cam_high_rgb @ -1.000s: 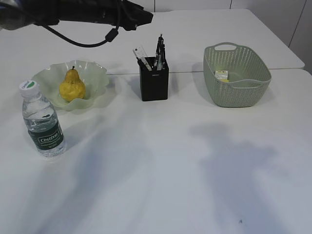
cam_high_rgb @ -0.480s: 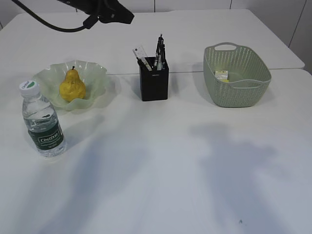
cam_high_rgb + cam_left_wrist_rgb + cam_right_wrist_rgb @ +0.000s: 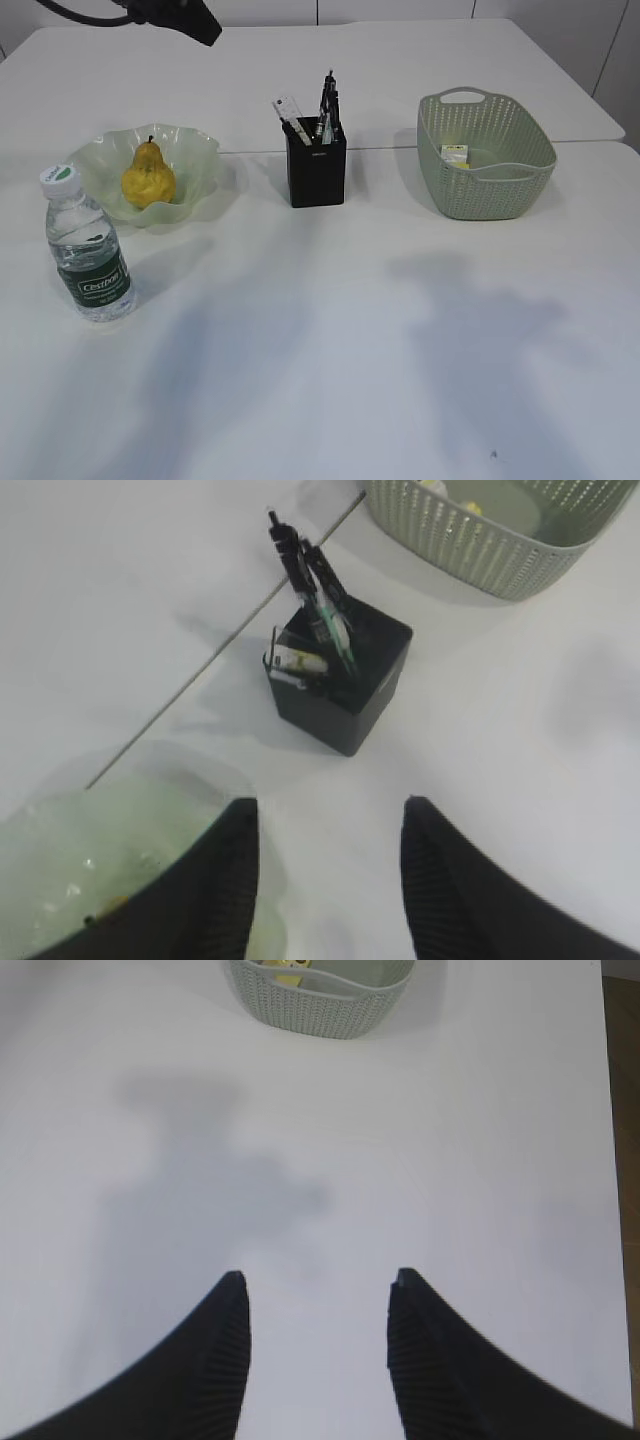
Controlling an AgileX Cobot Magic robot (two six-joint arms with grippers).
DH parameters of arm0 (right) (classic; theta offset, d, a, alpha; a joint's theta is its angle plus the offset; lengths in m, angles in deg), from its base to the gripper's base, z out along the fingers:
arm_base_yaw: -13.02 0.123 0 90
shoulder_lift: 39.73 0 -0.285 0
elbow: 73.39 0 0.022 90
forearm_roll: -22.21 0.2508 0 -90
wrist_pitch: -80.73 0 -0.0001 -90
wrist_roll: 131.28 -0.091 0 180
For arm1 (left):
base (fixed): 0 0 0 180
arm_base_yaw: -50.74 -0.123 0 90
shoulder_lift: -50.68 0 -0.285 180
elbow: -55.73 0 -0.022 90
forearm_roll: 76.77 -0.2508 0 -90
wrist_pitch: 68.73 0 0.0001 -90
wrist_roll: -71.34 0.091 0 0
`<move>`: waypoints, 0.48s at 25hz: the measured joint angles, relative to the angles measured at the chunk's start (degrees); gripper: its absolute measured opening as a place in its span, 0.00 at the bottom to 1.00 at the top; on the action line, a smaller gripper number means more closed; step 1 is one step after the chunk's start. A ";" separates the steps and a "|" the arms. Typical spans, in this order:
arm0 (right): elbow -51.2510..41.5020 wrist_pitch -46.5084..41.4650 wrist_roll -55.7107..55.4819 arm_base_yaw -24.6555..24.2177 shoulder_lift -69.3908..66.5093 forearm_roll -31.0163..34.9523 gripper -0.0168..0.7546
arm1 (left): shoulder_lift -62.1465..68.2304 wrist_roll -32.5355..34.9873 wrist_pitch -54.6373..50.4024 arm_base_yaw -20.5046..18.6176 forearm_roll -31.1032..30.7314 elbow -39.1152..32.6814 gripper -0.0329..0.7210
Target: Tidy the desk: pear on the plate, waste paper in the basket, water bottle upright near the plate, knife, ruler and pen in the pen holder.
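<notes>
Pear (image 3: 148, 177) sits on plate (image 3: 195, 165), left of frame; bottle (image 3: 87, 248) upright beside it. Ruler (image 3: 289, 111) and pens in pen holder (image 3: 317, 172) at centre; paper (image 3: 455, 154) in basket (image 3: 487, 185), right. Task looks done. Both grippers' jaws about half open, empty: left gripper (image 3: 325, 880), right gripper (image 3: 315, 1355).

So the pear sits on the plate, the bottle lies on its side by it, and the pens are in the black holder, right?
Not quite: the bottle stands upright beside the plate, as the exterior view shows. The pear is on the plate, and the pens are in the black holder.
</notes>
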 joint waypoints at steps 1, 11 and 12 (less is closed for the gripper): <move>0.00 0.00 0.00 0.00 0.00 0.12 0.50 | -0.76 -1.58 -0.85 0.00 -1.09 0.00 0.48; 0.00 0.04 0.00 0.00 0.00 0.49 0.50 | -5.80 -21.66 -7.88 0.00 -11.87 0.00 0.48; 0.00 0.04 0.00 0.00 0.00 0.49 0.50 | -6.22 -23.65 -8.00 0.00 -12.68 0.00 0.48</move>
